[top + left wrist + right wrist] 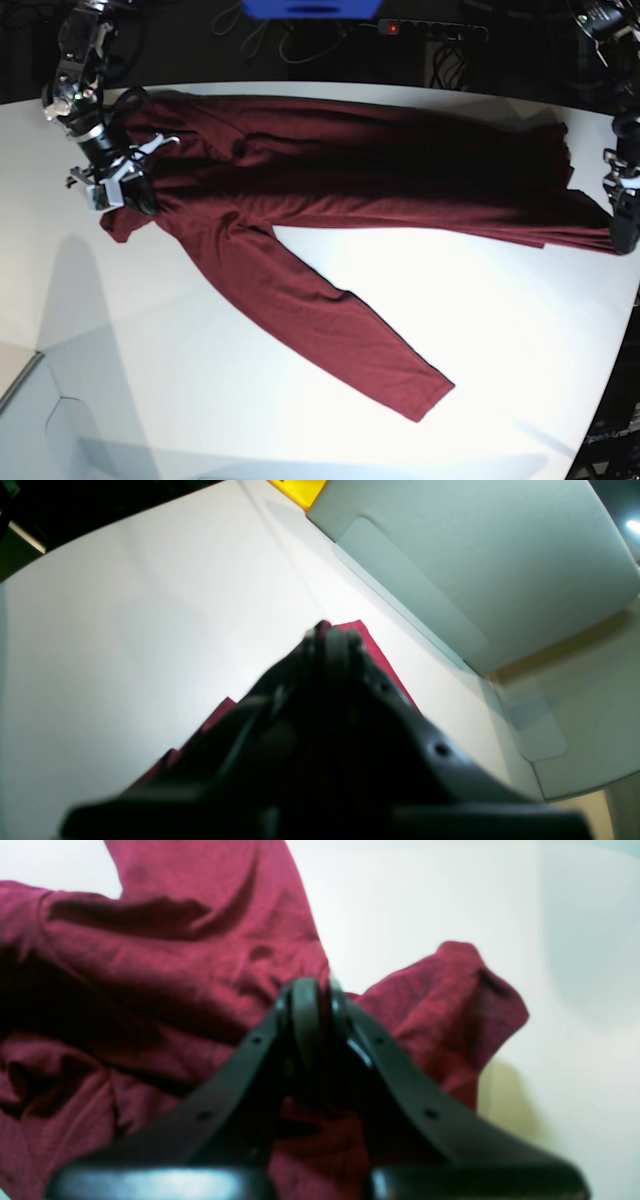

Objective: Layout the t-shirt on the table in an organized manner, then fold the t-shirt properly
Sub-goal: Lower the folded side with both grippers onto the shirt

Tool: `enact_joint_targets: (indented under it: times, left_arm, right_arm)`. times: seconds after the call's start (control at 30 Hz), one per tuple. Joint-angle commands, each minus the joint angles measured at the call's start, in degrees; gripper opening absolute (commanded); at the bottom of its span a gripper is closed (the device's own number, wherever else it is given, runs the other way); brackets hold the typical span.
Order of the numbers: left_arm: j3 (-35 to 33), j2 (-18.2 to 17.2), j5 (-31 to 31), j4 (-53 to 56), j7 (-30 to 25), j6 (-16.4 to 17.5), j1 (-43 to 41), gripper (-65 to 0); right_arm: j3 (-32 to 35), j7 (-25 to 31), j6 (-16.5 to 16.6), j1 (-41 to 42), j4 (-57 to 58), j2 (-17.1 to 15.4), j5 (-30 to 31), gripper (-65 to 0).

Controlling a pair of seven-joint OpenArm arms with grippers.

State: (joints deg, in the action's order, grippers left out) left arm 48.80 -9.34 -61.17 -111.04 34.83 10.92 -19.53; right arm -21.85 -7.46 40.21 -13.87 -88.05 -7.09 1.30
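Observation:
The dark maroon t-shirt (350, 190) lies stretched sideways across the back of the white table (200, 400), creased along its length. One long sleeve (340, 340) trails toward the front. My right gripper (140, 200) is at the shirt's left end, and in the right wrist view the right gripper (310, 990) is shut on bunched t-shirt cloth (150, 965). My left gripper (622, 235) is at the shirt's right end by the table edge. In the left wrist view the left gripper (332, 632) is shut on the t-shirt's edge (372, 647).
A blue box (310, 8) and a power strip (430, 30) sit behind the table on the dark floor. A yellow object (300, 490) and pale grey panels (450, 555) lie beyond the table edge. A grey panel (20, 400) shows at the lower left.

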Motion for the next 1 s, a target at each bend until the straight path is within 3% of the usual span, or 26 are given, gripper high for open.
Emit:
enact_joint_targets:
  times: [0.0, 0.3, 0.77, 0.97]
  left_arm:
    - [0.22, -0.72, -2.00, -0.65, -1.47, 0.12, 0.76, -64.8]
    - [-4.88, -2.22, 5.74, 11.75, -1.47, 0.12, 5.60, -64.8]
    - [-5.24, -2.22, 15.32, 28.80, -1.38, 0.12, 13.33, -64.8]
    - [-11.83, -4.33, 17.17, 35.13, -1.82, 0.12, 15.27, -64.8]
  right_arm:
    - [-0.26, 1.35, -0.21, 0.11, -0.87, -0.51, 0.85, -65.0]
    - [-0.26, 1.27, -0.21, 1.69, 1.06, -0.51, 0.77, -65.0]
    - [-0.53, 1.27, -0.21, 6.79, 7.30, -2.01, 0.68, -65.0]
    - [-0.53, 1.27, -0.21, 8.46, 9.85, -2.36, 0.68, -65.0]
